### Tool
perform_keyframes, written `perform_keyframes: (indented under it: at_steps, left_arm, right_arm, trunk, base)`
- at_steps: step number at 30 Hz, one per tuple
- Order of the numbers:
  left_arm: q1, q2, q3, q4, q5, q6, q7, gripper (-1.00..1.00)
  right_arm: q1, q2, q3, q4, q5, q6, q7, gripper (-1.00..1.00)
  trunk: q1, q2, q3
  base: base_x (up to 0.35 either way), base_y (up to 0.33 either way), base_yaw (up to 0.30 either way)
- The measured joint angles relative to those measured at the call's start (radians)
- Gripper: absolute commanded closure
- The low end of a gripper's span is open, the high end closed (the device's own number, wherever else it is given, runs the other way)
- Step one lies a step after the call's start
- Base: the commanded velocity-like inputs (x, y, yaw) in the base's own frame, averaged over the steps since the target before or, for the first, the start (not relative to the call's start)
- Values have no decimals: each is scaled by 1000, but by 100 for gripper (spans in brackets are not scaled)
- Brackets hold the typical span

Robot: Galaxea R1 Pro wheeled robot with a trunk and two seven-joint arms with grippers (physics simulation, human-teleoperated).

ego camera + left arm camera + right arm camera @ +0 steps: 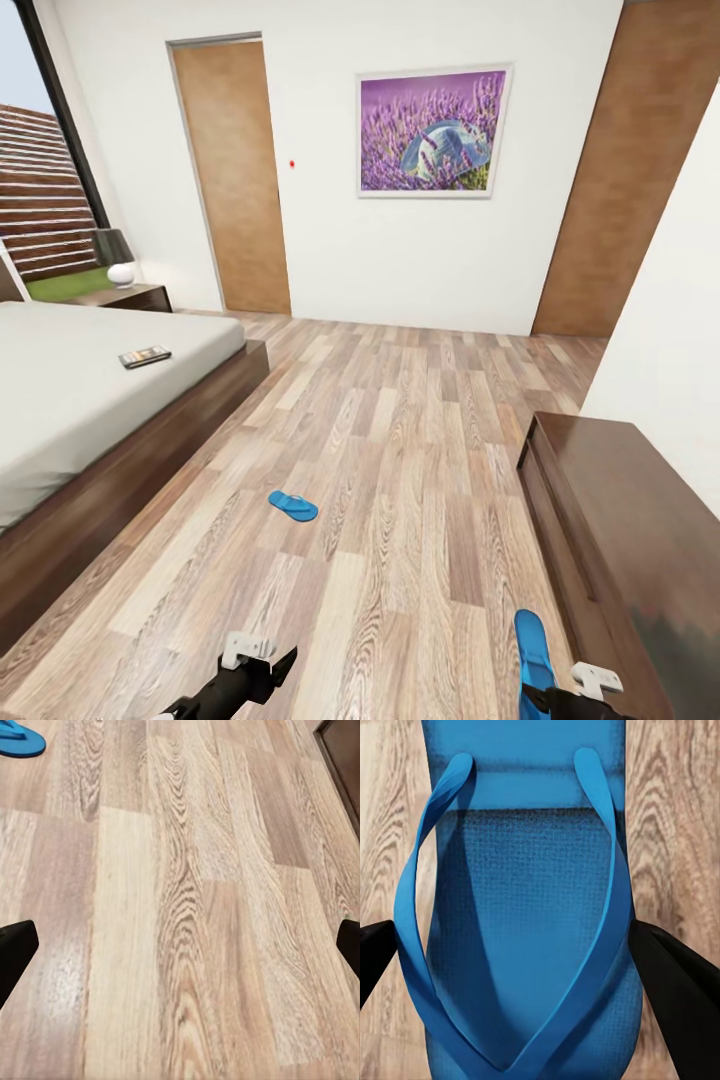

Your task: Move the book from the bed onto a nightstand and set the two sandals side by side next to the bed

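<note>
My right gripper (521,960) pinches a blue sandal (521,907), black fingers pressed to its two edges; in the head view that sandal (533,655) hangs low beside the dark bench (640,520). My left gripper (180,949) is spread wide over bare floor (180,907). The other sandal (293,506) lies on the planks, near the bed (90,400). The book (145,356) rests on the mattress; a nightstand (135,296) stands beyond.

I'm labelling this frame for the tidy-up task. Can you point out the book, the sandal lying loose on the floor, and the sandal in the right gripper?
book (145,356): head view, middle of its cover, on the bed.
floor sandal (292,506): head view, middle of its sole.
held sandal (529,945): right wrist view, sole between the straps.
</note>
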Motion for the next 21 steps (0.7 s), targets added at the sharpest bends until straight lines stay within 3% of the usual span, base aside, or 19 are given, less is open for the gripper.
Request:
perform_keyframes:
  at_steps: [21]
  left_arm:
    - [0, 0, 0, 0, 0, -1, 0, -100]
  right_arm:
    - [0, 0, 0, 0, 0, 0, 0, 100]
  trunk:
    - [0, 0, -33]
  base:
    - [0, 0, 0]
